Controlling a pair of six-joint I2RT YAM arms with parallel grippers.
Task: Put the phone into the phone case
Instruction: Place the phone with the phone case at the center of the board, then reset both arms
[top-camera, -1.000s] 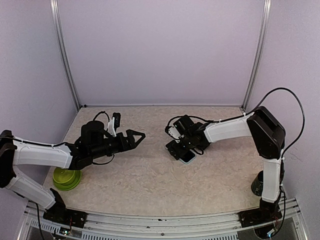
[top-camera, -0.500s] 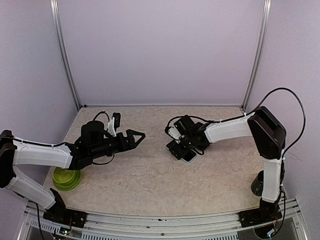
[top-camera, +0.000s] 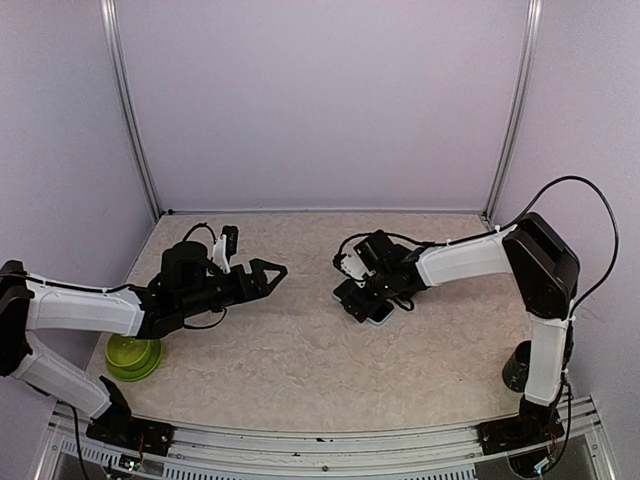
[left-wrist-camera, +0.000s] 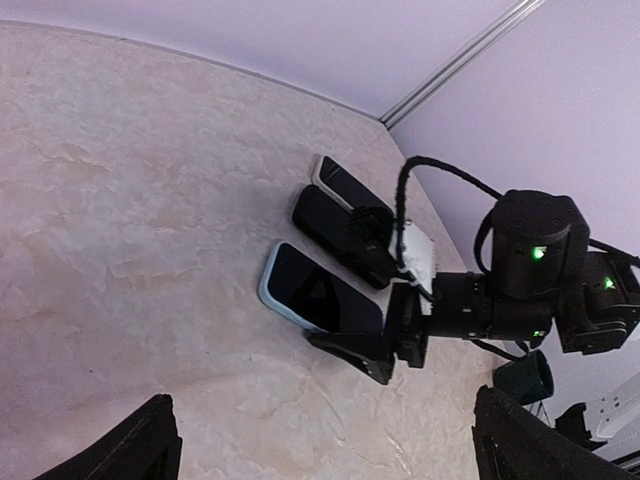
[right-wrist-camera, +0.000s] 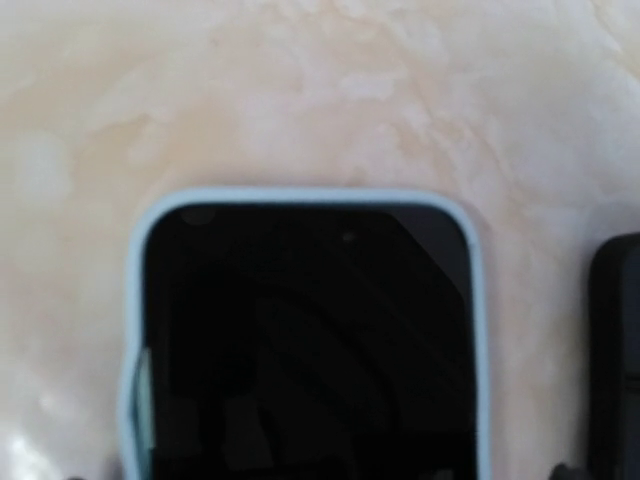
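While the right gripper (top-camera: 362, 303) hangs close above it, jaws spread wide and seemingly clear of both long edges, the phone (right-wrist-camera: 305, 340) lies flat directly beneath. A pale blue phone case (right-wrist-camera: 478, 300) rims its dark screen, and the blurred wrist view cuts off its lower end. Well off to the side, the left gripper (top-camera: 272, 269) gapes wide, holding nothing.

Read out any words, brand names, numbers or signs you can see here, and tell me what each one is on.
No text can be read anywhere in these views.
The phone shows only a dark, blank screen.
The light blue case has a plain rim with no lettering.
The green bowl has no visible print.
The dark cup is too small to tell.
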